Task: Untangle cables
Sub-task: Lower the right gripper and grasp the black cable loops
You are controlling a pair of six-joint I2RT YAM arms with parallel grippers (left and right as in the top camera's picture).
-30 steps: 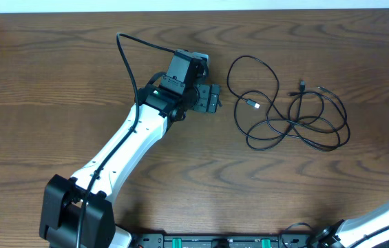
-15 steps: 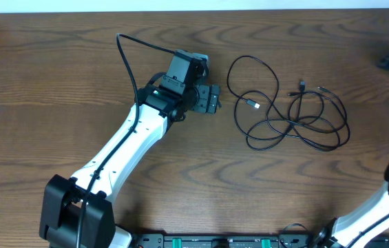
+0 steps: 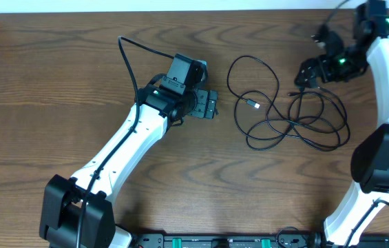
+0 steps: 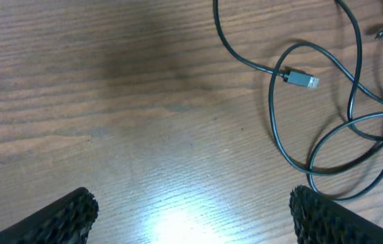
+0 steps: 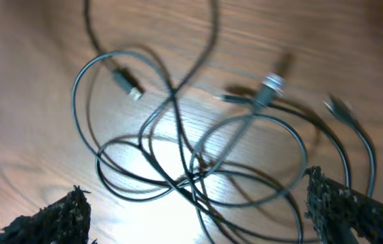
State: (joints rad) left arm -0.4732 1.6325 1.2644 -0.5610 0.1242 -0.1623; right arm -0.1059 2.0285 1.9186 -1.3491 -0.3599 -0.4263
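Black cord looped on wooden counter, centre right, left claw just left of it — fingers apart, right claw over the loops, upper right — also apart

My worktop is brown wood with a strong dark grain, smooth and polished enough to throw back a bright glare. The black cord has a smooth, faintly glossy sheath, and its plug ends in a bare metal tip. The pads of my left pincer and of my right pincer are matt black, rough with small knobs. My left arm wears smooth white plastic shells.
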